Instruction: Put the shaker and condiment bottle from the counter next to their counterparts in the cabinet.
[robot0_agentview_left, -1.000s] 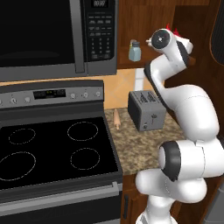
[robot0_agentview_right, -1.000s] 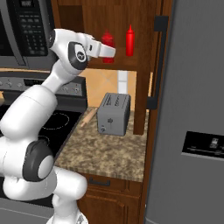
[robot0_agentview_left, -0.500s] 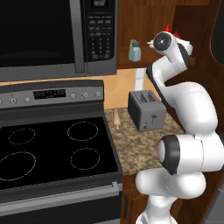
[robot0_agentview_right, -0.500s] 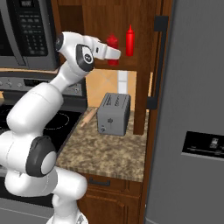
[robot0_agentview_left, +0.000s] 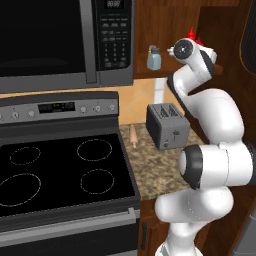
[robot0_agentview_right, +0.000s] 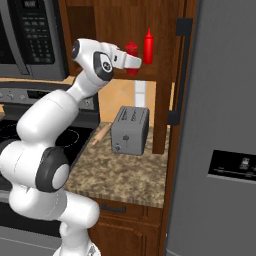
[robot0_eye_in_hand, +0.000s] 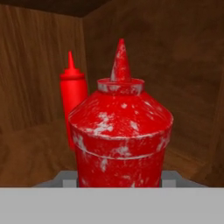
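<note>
Two red bottles sit close together inside the cabinet (robot0_agentview_right: 115, 22). From the left: the microwave (robot0_agentview_left: 65, 42), then the shaker (robot0_agentview_left: 154, 58) already on the cabinet shelf, then the gripper (robot0_agentview_right: 131, 61) holding the condiment bottle (robot0_eye_in_hand: 120, 131) up at shelf level, its fingers pinching the stubby body low on both sides. Just beyond stands the slim red squeeze bottle (robot0_eye_in_hand: 72, 98), near but apart. Below, a toaster (robot0_agentview_right: 130, 130) rests on the counter (robot0_agentview_right: 120, 175). Pushing further in could knock the slim bottle over. Releasing before the base meets the shelf could tip the condiment bottle.
</note>
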